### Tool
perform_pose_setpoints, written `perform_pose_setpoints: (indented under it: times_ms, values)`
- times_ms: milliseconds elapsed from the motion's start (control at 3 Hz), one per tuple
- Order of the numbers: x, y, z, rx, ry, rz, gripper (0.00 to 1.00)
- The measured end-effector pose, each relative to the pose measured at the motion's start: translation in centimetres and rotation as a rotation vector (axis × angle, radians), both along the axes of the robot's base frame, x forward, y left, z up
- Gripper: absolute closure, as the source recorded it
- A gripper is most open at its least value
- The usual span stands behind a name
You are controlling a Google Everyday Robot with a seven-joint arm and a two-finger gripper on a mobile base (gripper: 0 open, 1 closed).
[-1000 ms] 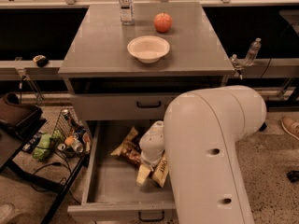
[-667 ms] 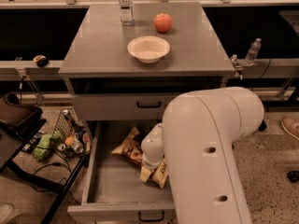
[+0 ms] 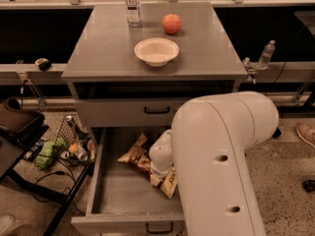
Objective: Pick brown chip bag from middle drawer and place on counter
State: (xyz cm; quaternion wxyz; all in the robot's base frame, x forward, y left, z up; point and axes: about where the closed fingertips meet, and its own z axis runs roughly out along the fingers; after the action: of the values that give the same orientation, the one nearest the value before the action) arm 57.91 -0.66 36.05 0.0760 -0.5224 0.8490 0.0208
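Note:
The brown chip bag (image 3: 139,156) lies on the floor of the open middle drawer (image 3: 118,195), its cream-yellow end (image 3: 168,185) sticking out below my wrist. My gripper (image 3: 158,173) reaches down into the drawer right over the bag; the white wrist and big white arm (image 3: 221,166) hide the fingertips and the bag's middle. The grey counter (image 3: 113,48) is above, behind the drawer.
On the counter stand a white bowl (image 3: 156,51), an orange-red fruit (image 3: 172,23) and a clear bottle (image 3: 132,5). A shallower shut drawer front (image 3: 157,111) sits above the open one. A wire basket with cans (image 3: 74,144) and clutter stand left of the cabinet.
The wrist has shifted slightly within the drawer over the bag; the bag's cream end shows a little more to the right. Nothing on the counter moved.

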Motion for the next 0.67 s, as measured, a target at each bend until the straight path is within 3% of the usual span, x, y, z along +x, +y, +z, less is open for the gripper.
perform_pose_setpoints:
  times_ms: [333, 667]
  values:
    - [0.0, 0.0, 0.21, 0.0, 0.0, 0.0, 1.0]
    - [0.0, 0.0, 0.39, 0.0, 0.0, 0.0, 1.0]
